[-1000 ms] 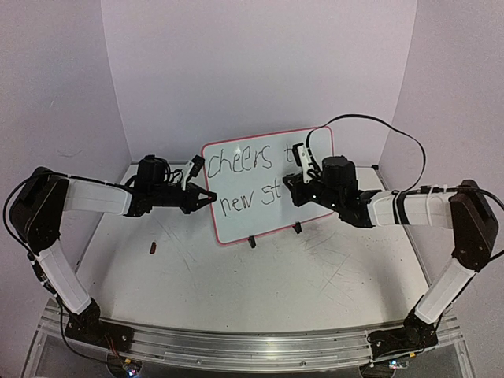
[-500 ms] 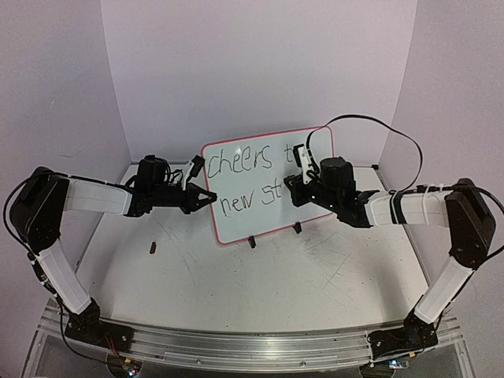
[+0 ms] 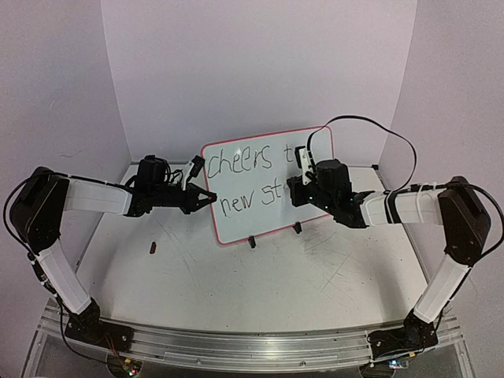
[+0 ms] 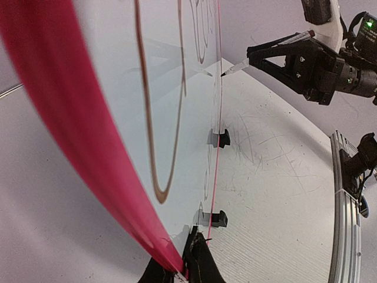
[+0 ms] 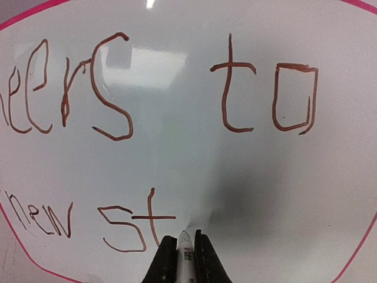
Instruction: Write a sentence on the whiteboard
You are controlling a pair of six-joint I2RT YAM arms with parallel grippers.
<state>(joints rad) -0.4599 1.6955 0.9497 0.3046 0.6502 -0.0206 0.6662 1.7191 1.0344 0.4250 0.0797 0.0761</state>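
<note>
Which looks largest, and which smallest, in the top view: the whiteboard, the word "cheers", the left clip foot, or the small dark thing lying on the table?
1. whiteboard
2. "cheers"
3. clip foot and dark thing: both are tiny and look about alike, so I cannot rank them.

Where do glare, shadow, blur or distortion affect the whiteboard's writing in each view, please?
Right wrist: pale glare beside "cheers" on the whiteboard, grey shadow right of the marker, rim bowed. Left wrist: near edge blurred red, lettering foreshortened. Top external: even light, right gripper hides line ends.
</note>
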